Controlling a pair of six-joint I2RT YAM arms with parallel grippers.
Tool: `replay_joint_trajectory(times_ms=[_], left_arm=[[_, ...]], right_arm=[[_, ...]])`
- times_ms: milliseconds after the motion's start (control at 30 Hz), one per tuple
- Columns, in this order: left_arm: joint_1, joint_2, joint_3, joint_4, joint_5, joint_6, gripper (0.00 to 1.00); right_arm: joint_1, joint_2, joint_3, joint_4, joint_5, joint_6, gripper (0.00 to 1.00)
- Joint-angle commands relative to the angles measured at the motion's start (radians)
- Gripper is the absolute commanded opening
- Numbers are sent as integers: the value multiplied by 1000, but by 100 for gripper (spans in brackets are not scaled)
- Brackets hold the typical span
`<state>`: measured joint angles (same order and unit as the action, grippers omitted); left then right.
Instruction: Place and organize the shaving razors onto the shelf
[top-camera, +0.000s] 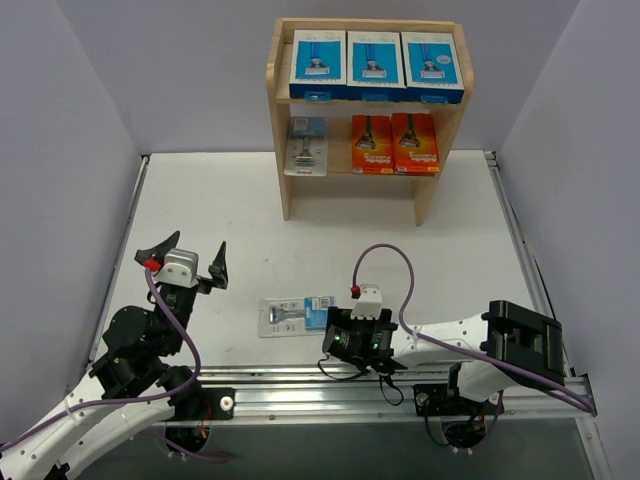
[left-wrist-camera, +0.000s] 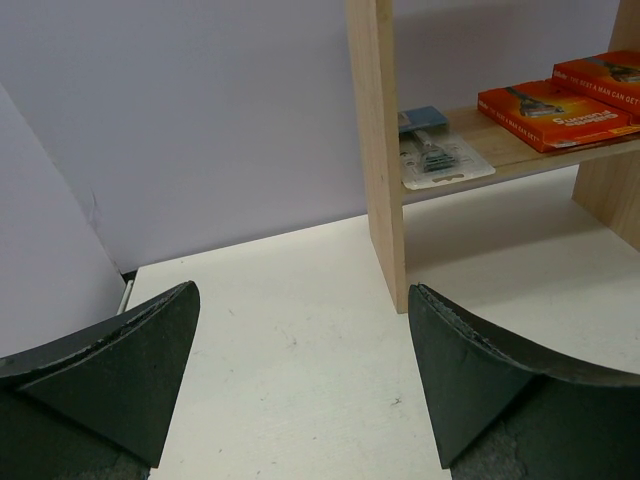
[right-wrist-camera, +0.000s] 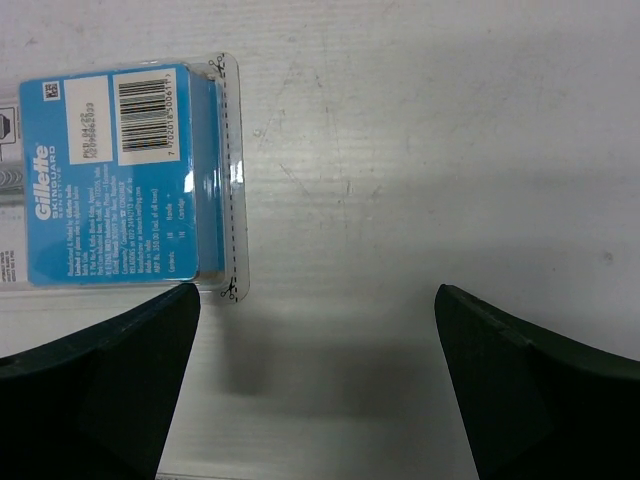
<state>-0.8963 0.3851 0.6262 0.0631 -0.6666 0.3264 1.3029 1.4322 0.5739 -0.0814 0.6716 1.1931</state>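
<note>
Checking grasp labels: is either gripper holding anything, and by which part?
Nothing is held: left gripper and right gripper both stand open; the blister pack lies on the table.

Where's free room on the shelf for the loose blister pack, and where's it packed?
Top tier is full: three blue boxes span it. Middle tier has only a narrow gap between the blister card and the orange boxes. Under it, between the shelf sides, looks bare. The table in front is open.
</note>
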Motion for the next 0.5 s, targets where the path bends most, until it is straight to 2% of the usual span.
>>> replay_joint_trajectory(times_ms=[0,300,467], left_arm=[[-6,-9,44,10,18,-9,94],[-7,-6,46,9,22,-13,94],[-7,-8,46,7,27,-16,94]], right_arm=[[-49,-6,-11,20,14,-48,99],[-169,54,98,216,-64,-315,100],[-244,186,216,249,-122,-452,100]])
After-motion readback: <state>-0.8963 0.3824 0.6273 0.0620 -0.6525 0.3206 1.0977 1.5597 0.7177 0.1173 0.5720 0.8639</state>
